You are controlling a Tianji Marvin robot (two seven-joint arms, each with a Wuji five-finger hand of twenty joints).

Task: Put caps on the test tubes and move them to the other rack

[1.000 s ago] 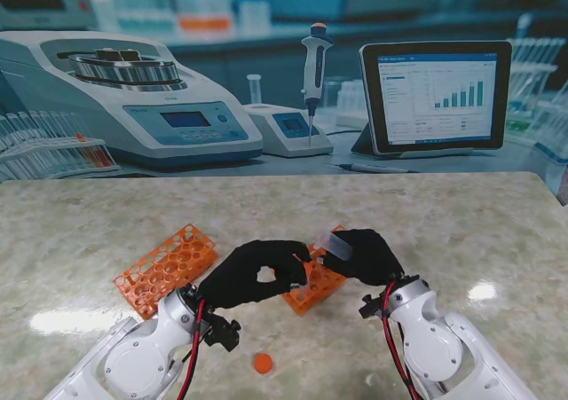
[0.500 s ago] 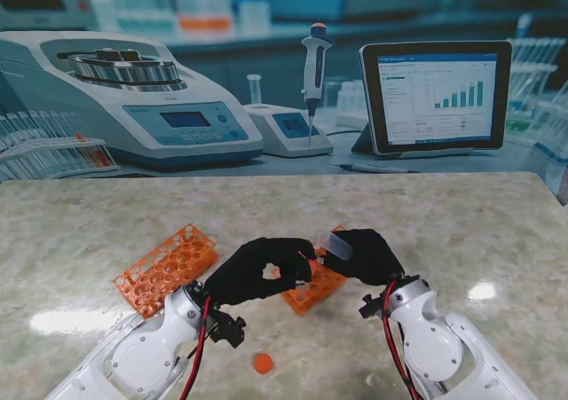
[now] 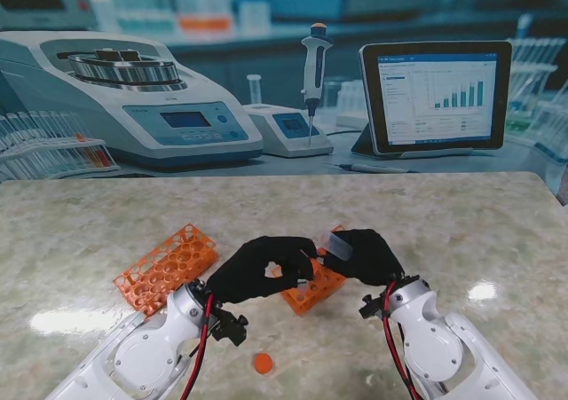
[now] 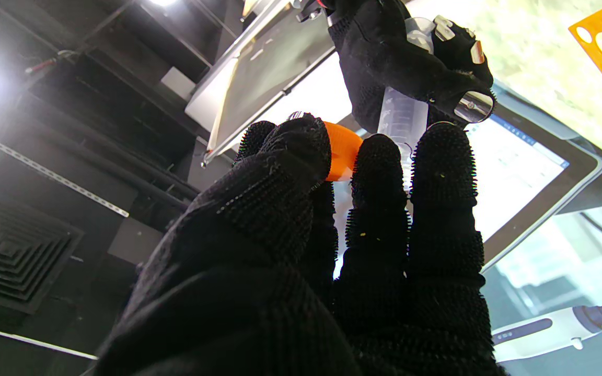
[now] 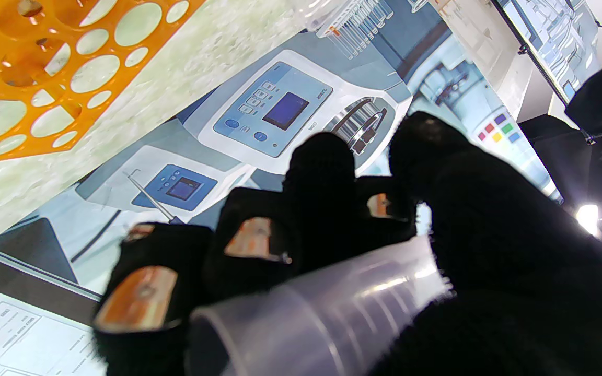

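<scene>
— What is your right hand [image 3: 366, 256] doing?

— It is wrapped around a clear test tube [image 3: 335, 243], my fingers curled tight on its barrel. The tube lies tilted in my grasp, above the table [image 3: 461, 223], with one end poking out toward my left hand [image 3: 257, 271]. In the right wrist view the tube [image 5: 322, 313] crosses my palm, and its graduation marks show faintly.

— And the left?

— My left fingers pinch an orange cap [image 4: 342, 150] between thumb and fingertips [image 4: 382, 156]. In the left wrist view the cap sits just beside the tube [image 4: 401, 117], which my right hand [image 4: 411, 57] holds. Whether cap and tube already touch, I cannot tell.

— Where are the racks?

— One orange rack [image 3: 167, 267] lies to my left, well apart from my hands, its holes showing no tubes that I can make out. A second orange rack [image 3: 318, 285] sits between my hands, partly hidden by them.

— Anything else on the table?

— A loose orange cap [image 3: 263, 363] rests nearer to me, between my two forearms.

— And farther from you?

— Beyond the table's far edge I see a backdrop with a centrifuge [image 3: 133, 94], a pipette [image 3: 314, 67] on a stand, and a tablet [image 3: 435, 94] showing a bar chart.
</scene>
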